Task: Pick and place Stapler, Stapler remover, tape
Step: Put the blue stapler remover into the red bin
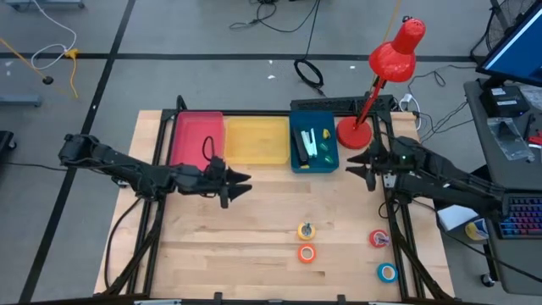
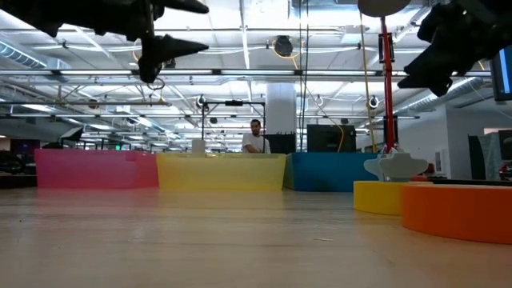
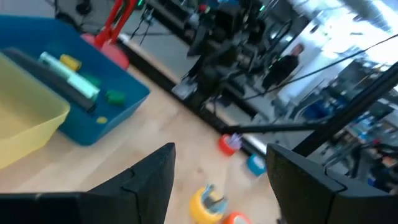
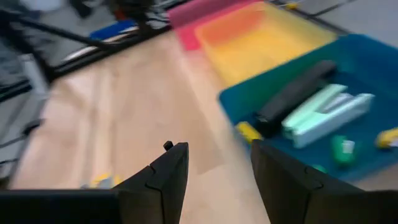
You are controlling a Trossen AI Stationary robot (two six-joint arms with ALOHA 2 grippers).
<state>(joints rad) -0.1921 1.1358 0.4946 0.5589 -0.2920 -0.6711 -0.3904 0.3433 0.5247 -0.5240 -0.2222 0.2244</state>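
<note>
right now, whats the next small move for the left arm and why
Probably ease the left gripper forward and down toward the yellow tape roll. Its fingers are open and empty, hanging above bare table in front of the yellow bin. All four tape rolls still lie loose on the wood, while the staplers already sit in the blue bin. The yellow roll looks the closest one to it.

Both my arms hover over the wooden table (image 1: 254, 229), nothing held.

I see my left gripper (image 1: 240, 182) with fingers apart below the pink plastic bin (image 1: 196, 135); my right gripper (image 1: 362, 163), also parted, beside the blue plastic bin (image 1: 298, 157). Yellow tape roll (image 1: 306, 230), orange tape roll (image 1: 306, 252), red tape roll (image 1: 378, 240) and blue-teal tape roll (image 1: 387, 272) lie near the front.
</note>
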